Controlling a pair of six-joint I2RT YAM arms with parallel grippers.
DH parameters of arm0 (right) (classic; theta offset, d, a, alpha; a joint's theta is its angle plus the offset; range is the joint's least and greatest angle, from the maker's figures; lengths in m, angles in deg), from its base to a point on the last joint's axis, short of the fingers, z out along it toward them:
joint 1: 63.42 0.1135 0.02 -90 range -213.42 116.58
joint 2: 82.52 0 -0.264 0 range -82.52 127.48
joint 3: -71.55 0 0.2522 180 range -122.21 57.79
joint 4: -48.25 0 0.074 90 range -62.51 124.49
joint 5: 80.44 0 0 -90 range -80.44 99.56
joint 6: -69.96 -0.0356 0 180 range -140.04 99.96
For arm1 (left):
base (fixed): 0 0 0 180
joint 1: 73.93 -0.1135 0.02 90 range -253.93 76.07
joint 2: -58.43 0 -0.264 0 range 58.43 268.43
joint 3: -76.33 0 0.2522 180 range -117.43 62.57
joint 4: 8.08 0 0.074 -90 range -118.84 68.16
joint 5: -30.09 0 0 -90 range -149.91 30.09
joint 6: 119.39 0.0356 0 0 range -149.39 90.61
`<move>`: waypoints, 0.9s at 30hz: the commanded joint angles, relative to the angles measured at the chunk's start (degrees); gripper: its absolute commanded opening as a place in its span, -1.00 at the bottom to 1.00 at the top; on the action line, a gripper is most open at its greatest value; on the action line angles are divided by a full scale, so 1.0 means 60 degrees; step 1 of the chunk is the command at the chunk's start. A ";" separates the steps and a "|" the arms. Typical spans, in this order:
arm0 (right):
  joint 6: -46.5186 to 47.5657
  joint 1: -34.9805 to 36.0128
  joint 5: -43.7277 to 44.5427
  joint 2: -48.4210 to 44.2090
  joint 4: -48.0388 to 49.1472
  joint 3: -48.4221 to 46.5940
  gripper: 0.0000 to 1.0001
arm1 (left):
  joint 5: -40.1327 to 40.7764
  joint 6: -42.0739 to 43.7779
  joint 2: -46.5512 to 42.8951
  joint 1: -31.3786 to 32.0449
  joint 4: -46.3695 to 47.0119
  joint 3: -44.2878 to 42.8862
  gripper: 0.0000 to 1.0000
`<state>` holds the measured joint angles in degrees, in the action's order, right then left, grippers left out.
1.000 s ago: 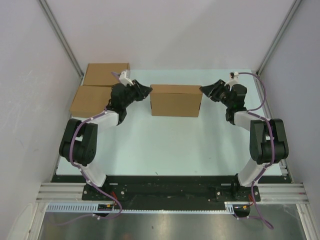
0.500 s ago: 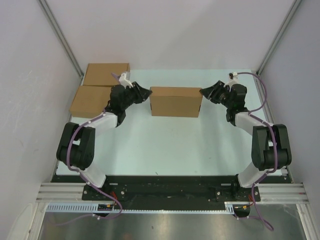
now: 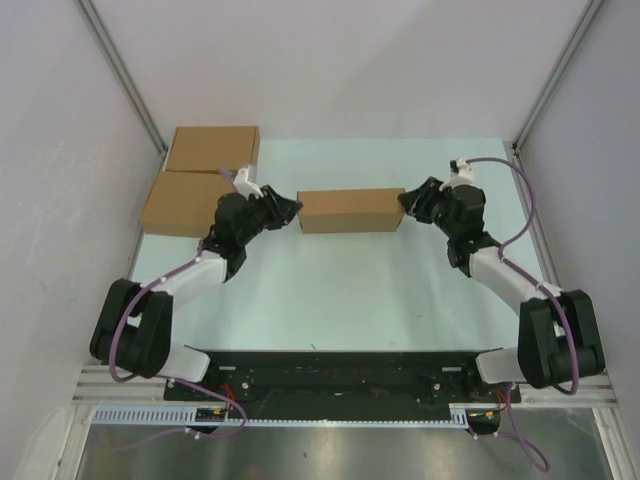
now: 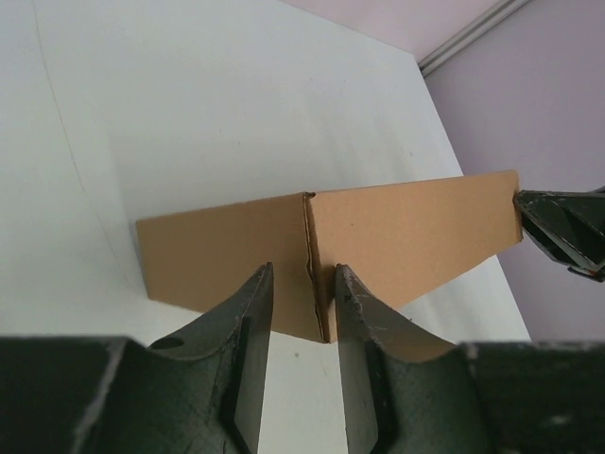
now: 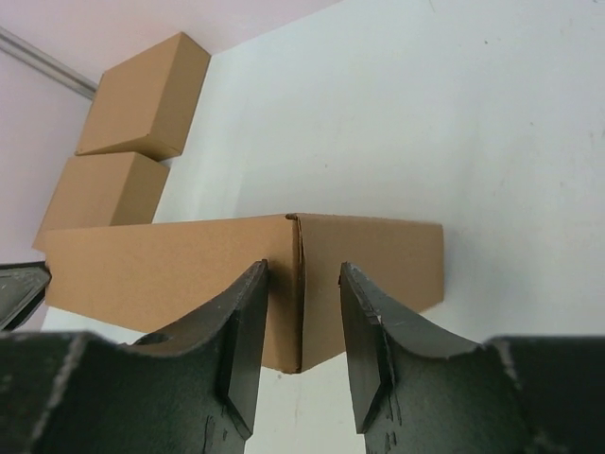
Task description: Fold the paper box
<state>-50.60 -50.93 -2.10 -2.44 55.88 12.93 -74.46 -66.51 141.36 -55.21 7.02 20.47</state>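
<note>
The paper box [image 3: 350, 210], folded into a closed brown cardboard block, sits mid-table, spanned between my two grippers. At its left end, my left gripper [image 3: 293, 210] has the corner wedged between its fingers. In the left wrist view the vertical corner edge of the box [image 4: 406, 236] runs between the jaws [image 4: 302, 274], with a fingertip against each face. At the right end, my right gripper [image 3: 405, 203] grips the corner the same way; in the right wrist view the box [image 5: 161, 270] has its corner set between the jaws [image 5: 303, 268]. I cannot tell whether the box rests on the table.
Two other closed brown boxes lie at the back left of the table, one [image 3: 212, 148] behind the other [image 3: 185, 203]; the right wrist view shows both [image 5: 146, 95] [image 5: 99, 194]. Enclosure walls and metal frame posts stand close on the left, right and back.
Both grippers have come toward the near edge with the box between them. The box now shows a narrower face from above than a second ago.
</note>
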 commanded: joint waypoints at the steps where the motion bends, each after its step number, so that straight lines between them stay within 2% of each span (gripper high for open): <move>1: 0.0569 0.1342 0.0418 -0.0408 -0.3168 0.1249 -0.19 | 0.0958 0.0168 -0.0518 0.0907 -0.3710 0.1201 -0.26; 5: 0.0276 0.2223 0.1063 -0.0864 -0.3796 0.1602 -0.18 | 0.1881 -0.0709 -0.1340 0.1434 -0.4107 0.1875 -0.24; 8: -0.0061 0.2751 0.1752 -0.1186 -0.4048 0.1968 -0.17 | 0.2160 -0.1764 -0.1985 0.1683 -0.3727 0.2883 -0.22; 14: -0.0355 0.3031 0.2248 -0.1611 -0.3828 0.2481 -0.11 | 0.2892 -0.1694 -0.2441 0.1919 -0.3507 0.3268 -0.18; 17: -0.0296 0.2972 0.2076 -0.1626 -0.3653 0.2438 -0.09 | 0.2893 -0.1621 -0.2266 0.1904 -0.3448 0.3035 -0.16; 20: -0.0252 0.2972 0.2206 -0.2049 -0.3783 0.2321 -0.04 | 0.3111 -0.1387 -0.2352 0.1904 -0.4075 0.2392 -0.14; 24: 0.0389 0.3248 0.2981 -0.4110 -0.5112 0.1125 0.08 | 0.3726 -0.0481 -0.4382 0.1904 -0.5526 0.1351 0.00; 27: 0.0933 0.3863 0.4328 -0.4833 -0.5221 0.0579 0.24 | 0.4326 0.0516 -0.5396 0.1904 -0.5850 0.0472 0.16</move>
<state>-49.77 -31.61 13.83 -24.69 25.45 23.79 -54.83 -71.15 118.06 -43.82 -25.20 31.74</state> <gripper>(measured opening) 0.578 0.526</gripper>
